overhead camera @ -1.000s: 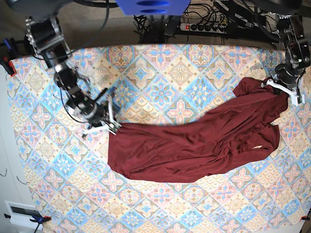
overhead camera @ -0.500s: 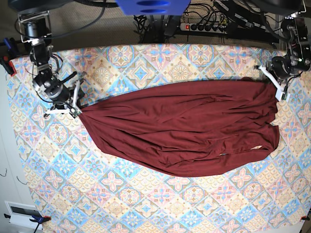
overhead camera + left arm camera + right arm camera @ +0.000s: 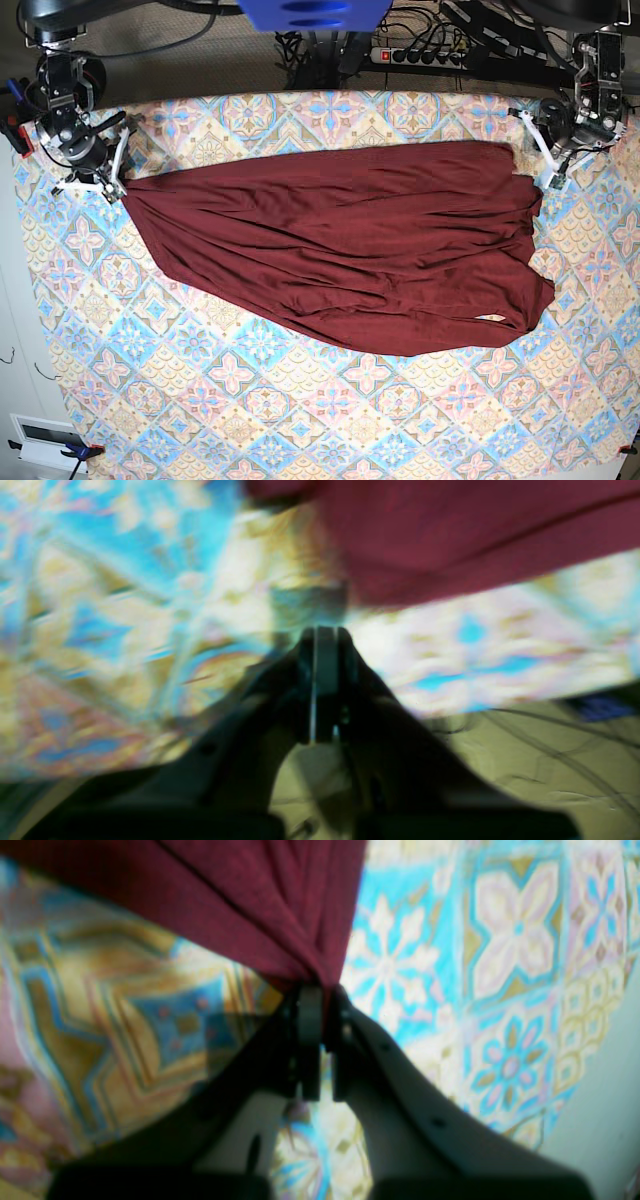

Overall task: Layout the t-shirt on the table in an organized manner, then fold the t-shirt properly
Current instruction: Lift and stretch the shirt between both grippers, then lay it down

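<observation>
Spanning the table [image 3: 330,430], the t-shirt [image 3: 340,245] is pinched at one corner by the right gripper [image 3: 320,990]; the left gripper [image 3: 325,632] is closed, empty.

Right gripper [image 3: 320,995] has its jaws pinched together at the tips; left gripper [image 3: 325,635] has its jaws pressed together, nothing between them

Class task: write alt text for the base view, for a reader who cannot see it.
A dark red t-shirt lies stretched wide across a table covered in pastel diamond tiles. The right end effector pinches one end, and the left end effector is at the other, near the far edge.
</observation>
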`<state>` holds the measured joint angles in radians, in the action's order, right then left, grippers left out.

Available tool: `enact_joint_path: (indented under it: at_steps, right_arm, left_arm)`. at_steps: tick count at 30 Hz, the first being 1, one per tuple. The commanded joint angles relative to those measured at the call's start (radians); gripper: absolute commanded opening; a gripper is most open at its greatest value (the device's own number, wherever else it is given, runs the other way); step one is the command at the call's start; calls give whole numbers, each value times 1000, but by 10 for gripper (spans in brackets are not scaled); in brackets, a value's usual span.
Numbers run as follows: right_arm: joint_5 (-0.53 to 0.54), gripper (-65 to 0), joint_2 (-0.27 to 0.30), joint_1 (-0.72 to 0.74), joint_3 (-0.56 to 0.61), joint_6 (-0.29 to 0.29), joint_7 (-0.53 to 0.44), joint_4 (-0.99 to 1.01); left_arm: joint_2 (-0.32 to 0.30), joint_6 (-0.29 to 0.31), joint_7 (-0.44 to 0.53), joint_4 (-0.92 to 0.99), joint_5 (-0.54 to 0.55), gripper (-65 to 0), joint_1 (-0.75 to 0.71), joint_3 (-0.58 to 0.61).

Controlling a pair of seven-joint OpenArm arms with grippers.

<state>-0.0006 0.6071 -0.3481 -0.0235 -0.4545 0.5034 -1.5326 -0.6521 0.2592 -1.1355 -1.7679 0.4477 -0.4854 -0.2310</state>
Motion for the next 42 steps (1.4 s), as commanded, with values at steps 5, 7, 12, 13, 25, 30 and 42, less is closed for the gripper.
enact_joint_path:
  at_steps: [5, 7, 12, 13, 25, 30, 42]
  right_arm:
    - [-54, -643, 41, -19, -14, 10, 1, -13]
    - [-106, -643, 40, -21, -17, 10, 1, -13]
    - [-128, -643, 38, -19, -17, 10, 1, -13]
    - [-128, -643, 38, -19, -17, 10, 1, -13]
    - [-131, -453, 37, -13, -31, 16, -1, -15]
    - [-131, -451, 37, -13, -95, 16, 1, -15]
    - [-131, -452, 35, 16, -155, 16, -1, -15]
  left_arm:
    - [-18, -1, 5, -11, -99, -650, -3, 49]
    - [-18, -1, 5, -11, -105, -650, -3, 46]
    - [12, -1, 8, -14, -100, -650, 4, -3]
    - [41, -1, 10, -17, -100, -650, 7, -34]
    - [260, 147, 12, -73, -100, -650, 77, -305]
    - [317, 145, 7, -68, -102, -650, 133, -321]
    - [377, 139, 10, 20, -108, -512, 281, -324]
